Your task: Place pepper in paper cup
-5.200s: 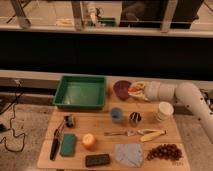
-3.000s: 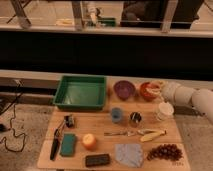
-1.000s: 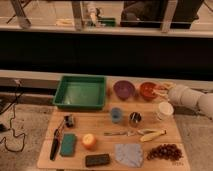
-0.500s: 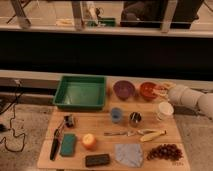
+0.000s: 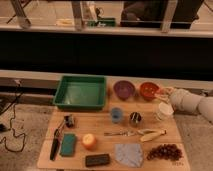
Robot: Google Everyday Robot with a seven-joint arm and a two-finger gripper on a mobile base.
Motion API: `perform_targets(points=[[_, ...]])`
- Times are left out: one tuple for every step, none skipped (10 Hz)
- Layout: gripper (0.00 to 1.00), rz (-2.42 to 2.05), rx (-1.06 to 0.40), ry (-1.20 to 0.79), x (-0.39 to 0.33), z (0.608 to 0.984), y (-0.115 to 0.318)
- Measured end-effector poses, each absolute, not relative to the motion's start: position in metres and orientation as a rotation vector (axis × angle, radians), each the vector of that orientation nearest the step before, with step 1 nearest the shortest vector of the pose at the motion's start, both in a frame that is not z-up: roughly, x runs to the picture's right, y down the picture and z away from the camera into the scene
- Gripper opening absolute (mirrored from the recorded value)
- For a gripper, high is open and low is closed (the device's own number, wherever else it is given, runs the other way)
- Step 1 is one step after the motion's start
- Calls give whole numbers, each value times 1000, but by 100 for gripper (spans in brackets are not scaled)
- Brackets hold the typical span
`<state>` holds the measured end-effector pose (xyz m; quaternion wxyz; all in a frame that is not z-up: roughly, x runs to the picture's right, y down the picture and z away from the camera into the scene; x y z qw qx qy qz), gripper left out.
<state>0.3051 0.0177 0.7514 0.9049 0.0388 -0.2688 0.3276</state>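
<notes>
The white paper cup (image 5: 164,111) stands upright on the right side of the wooden table (image 5: 107,127), in front of the orange bowl (image 5: 149,90). My arm comes in from the right edge. My gripper (image 5: 163,95) hovers just above the cup's far rim, beside the orange bowl's right edge. I cannot make out the pepper as a separate thing; it may be hidden at the gripper's tip.
A green tray (image 5: 80,92) stands at the back left, with a purple bowl (image 5: 123,89) next to it. A small blue cup (image 5: 116,115) and a dark shiny cup (image 5: 135,118) stand mid-table. A round orange fruit (image 5: 89,141), a banana (image 5: 152,134), grapes (image 5: 165,151), a cloth (image 5: 128,153) and a sponge (image 5: 68,144) lie in front.
Five seconds ago my gripper reached over the purple bowl. It has drawn back to the right and now hangs over the paper cup. In the last second it moved slowly.
</notes>
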Motion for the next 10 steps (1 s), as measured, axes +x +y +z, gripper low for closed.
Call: perform_targets(points=[[7, 671, 59, -569, 299, 754, 22], [7, 671, 50, -592, 293, 755, 23], [7, 675, 41, -623, 286, 755, 21], [7, 692, 33, -658, 281, 756, 20], [7, 705, 29, -679, 280, 757, 19], [7, 719, 22, -696, 278, 759, 19], [7, 733, 17, -707, 278, 761, 19], [7, 750, 14, -715, 280, 763, 18], [7, 763, 13, -720, 282, 765, 17], [7, 778, 14, -725, 286, 767, 16]])
